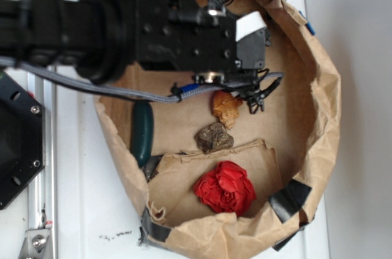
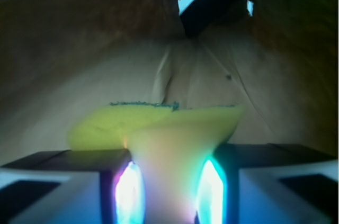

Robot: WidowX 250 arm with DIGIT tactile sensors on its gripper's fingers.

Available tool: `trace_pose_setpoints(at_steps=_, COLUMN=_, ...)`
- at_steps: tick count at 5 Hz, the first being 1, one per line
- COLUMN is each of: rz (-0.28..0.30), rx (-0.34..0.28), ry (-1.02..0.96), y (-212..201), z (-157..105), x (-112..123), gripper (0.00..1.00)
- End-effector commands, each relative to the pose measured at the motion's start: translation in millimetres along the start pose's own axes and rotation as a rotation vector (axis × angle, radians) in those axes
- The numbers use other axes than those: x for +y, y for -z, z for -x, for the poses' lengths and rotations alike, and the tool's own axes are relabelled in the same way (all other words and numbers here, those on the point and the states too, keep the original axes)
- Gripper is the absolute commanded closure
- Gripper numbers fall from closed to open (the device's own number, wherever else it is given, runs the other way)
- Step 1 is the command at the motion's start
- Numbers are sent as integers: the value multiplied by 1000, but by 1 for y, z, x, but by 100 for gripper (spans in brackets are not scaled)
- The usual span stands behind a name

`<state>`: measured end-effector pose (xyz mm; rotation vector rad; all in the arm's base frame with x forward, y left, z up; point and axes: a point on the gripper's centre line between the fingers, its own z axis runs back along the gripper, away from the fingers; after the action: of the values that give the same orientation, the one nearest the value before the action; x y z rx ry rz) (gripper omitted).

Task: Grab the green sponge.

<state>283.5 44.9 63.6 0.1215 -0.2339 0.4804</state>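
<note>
Pinching the green sponge (image 2: 159, 123) between its two pads, the gripper (image 2: 169, 181) has the foam squeezed narrow at the jaws (a thin green layer shows along its far edge). By my reading the grab is made, and a straight lift comes next. Crumpled paper bag (image 1: 324, 106) walls ring the spot closely, so upward is the open way; the orange-brown shell (image 1: 226, 109) lies near.
</note>
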Motion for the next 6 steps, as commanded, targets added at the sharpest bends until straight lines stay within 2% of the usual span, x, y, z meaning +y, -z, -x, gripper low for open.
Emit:
trace_pose_setpoints(at_steps=1, rz=55, rx=165, ry=281, y=-101, z=18, x=-11, gripper=100)
trace_pose_setpoints(at_steps=2, rz=104, rx=188, ry=339, y=-126, z=22, x=-3, gripper=100)
trace_pose_setpoints(at_steps=3, rz=150, rx=177, ry=370, y=-136, z=22, x=1, gripper=100)
trace_pose_setpoints(at_steps=4, rz=169, rx=143, ry=342, y=-136, z=21, x=0, gripper=100)
trace_pose_setpoints(at_steps=5, rz=163, rx=125, ry=327, y=-133, z=22, x=1, gripper=100)
trace_pose_setpoints(at_steps=6, rz=129, rx=104, ry=308, y=-123, z=19, x=5, gripper=0)
